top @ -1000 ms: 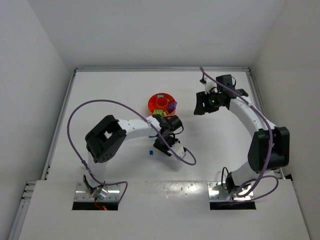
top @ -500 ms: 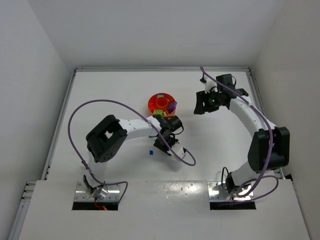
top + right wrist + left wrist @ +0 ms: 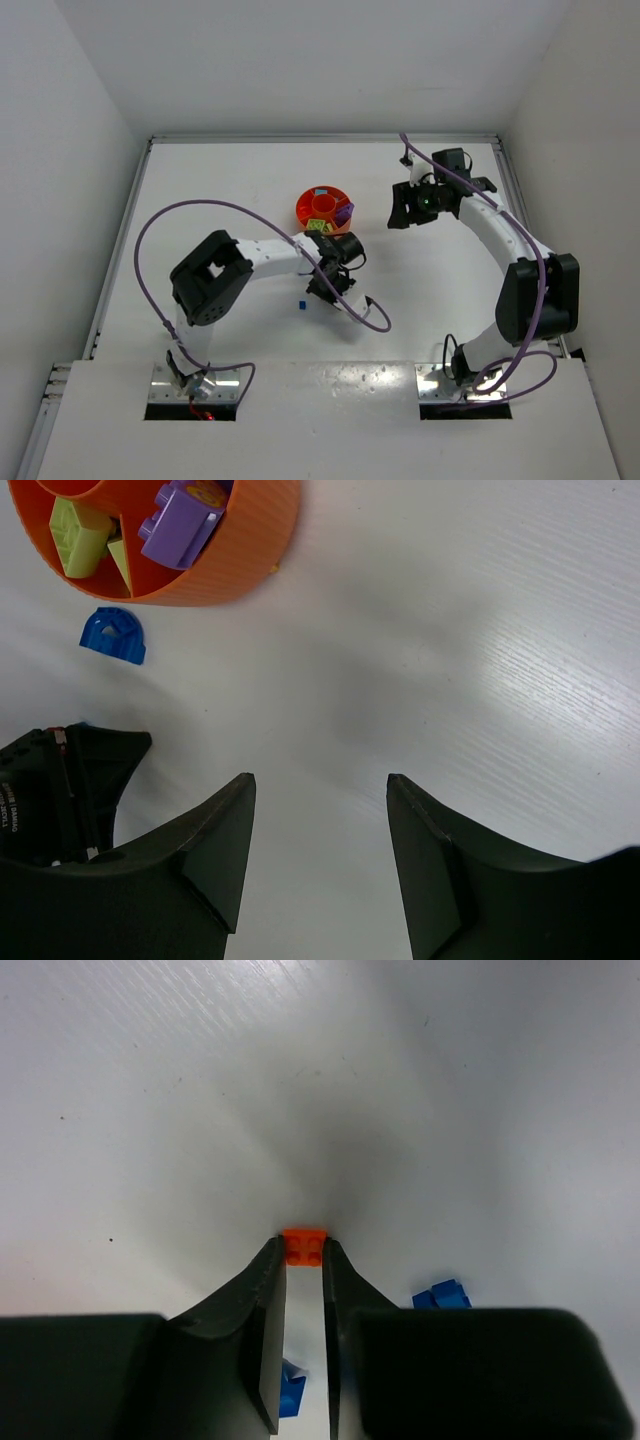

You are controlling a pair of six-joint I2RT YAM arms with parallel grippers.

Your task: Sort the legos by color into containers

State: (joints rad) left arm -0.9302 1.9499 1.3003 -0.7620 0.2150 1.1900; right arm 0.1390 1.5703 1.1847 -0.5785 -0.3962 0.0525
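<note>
L tool [image 3: 304, 1252] nips orange lego [image 3: 304, 1245]; blue legos [image 3: 441, 1294] close both sides.

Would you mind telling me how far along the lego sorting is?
Done: a purple piece and yellow-green pieces sit in the orange tray. In hand: the left claw brackets an orange brick, grip unclear. Left: a blue arch beside the tray and blue bricks near that claw, on the table.

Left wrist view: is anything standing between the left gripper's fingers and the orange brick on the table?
Nothing visible. The orange brick sits right between the fingertips of the left gripper, seemingly touching both. Two blue pieces lie further back, clear of the tips.
</note>
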